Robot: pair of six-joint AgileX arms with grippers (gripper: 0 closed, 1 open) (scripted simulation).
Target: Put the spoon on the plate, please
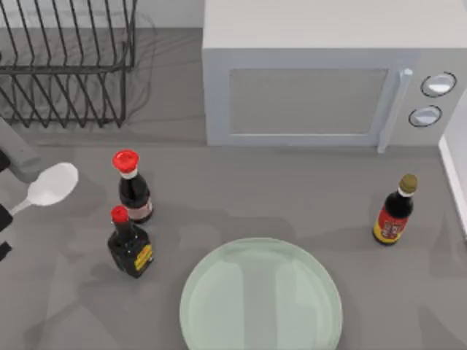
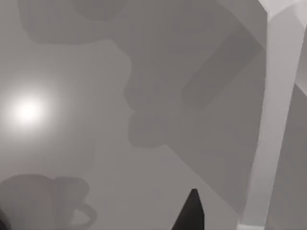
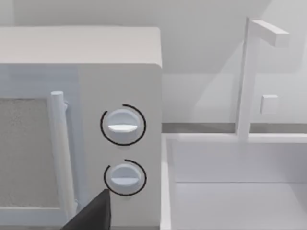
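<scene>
Left hand (image 1: 6, 219) sits at the far left edge of the top view, mostly cut off; dark finger parts show above and below the spoon's handle, so it appears to hold the spoon (image 1: 49, 186) by the handle, though the contact itself is out of frame. Spoon bowl points right and toward the back, white, lying over the bare grey tabletop (image 1: 292, 197); whether it touches the surface cannot be told.

Plate (image 1: 261, 299) lies flat at the front centre, its near rim cut by the front edge of the top view. It is well apart from the spoon.

Between spoon and plate stand two red-capped sauce bottles: one (image 1: 133, 189) just right of the spoon bowl, the other (image 1: 129, 244) in front of it, near the plate's left rim. Open tabletop runs behind the plate, between the bottles and the microwave (image 1: 314, 80). A third bottle (image 1: 394, 211), brown-capped, stands well right of the plate with clear grey surface between them.

Wire dish rack (image 1: 66, 62) occupies the back left corner; a white edge (image 1: 454, 182) bounds the tabletop on the right.

Left wrist view: one dark fingertip (image 2: 192, 213) over plain grey surface with shadows.

Right hand: one dark fingertip (image 3: 96, 213) shows in the right wrist view, facing the microwave's two dials; how wide it stands cannot be told.
</scene>
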